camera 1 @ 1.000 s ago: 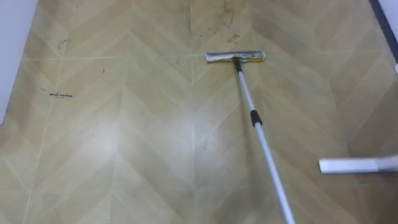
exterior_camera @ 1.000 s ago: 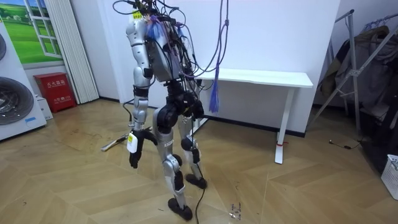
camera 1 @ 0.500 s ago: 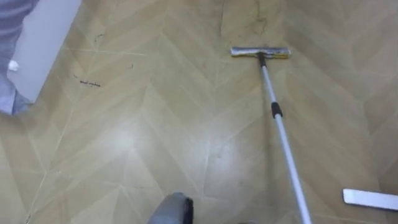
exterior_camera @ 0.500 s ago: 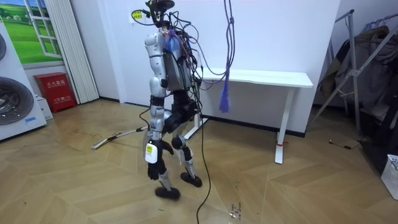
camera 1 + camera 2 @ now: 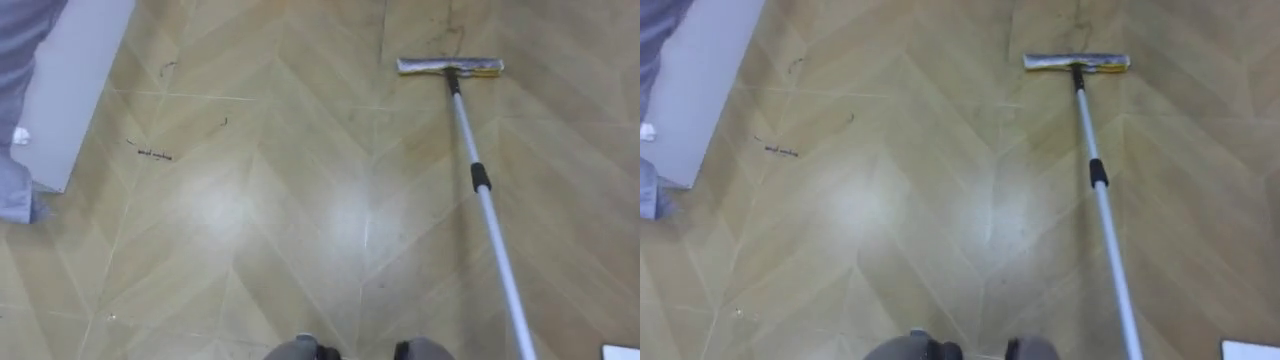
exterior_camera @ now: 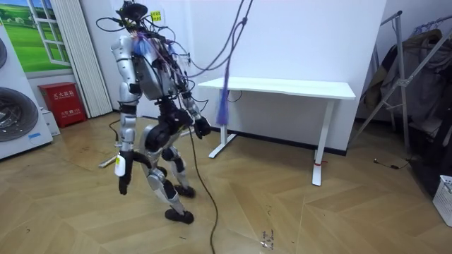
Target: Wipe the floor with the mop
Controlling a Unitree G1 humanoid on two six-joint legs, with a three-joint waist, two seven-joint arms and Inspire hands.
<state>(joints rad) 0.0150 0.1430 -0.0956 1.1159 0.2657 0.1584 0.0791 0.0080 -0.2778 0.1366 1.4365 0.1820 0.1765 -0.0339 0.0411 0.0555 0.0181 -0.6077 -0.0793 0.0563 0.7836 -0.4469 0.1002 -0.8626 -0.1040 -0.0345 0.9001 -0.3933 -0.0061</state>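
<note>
A mop rests with its head on the wooden floor ahead of me. Its flat grey head (image 5: pixel 450 67) is far up and right, and the silver pole (image 5: pixel 490 230) with a black collar runs down toward the lower right edge. The right eye view shows the same head (image 5: pixel 1077 62). In the room view I am mid-stride near the mop (image 6: pixel 106 161), whose head lies on the floor at the room view's left. My left hand (image 6: pixel 121 176) hangs by my leg, open and holding nothing. My right hand (image 6: pixel 201 127) holds the mop's pole.
A white flat panel (image 5: pixel 70 90) and grey cloth (image 5: pixel 15 190) lie at the left edge. Dark marks (image 5: pixel 150 153) and stains (image 5: pixel 445 20) dot the floor. A white table (image 6: pixel 282 88) stands by the wall, with a washing machine (image 6: pixel 21 106) and a red box (image 6: pixel 63 102) further left.
I have walked toward the room view's left, taking the mop along. The eye view has shifted with me. The mop itself has moved along the floor with me.
</note>
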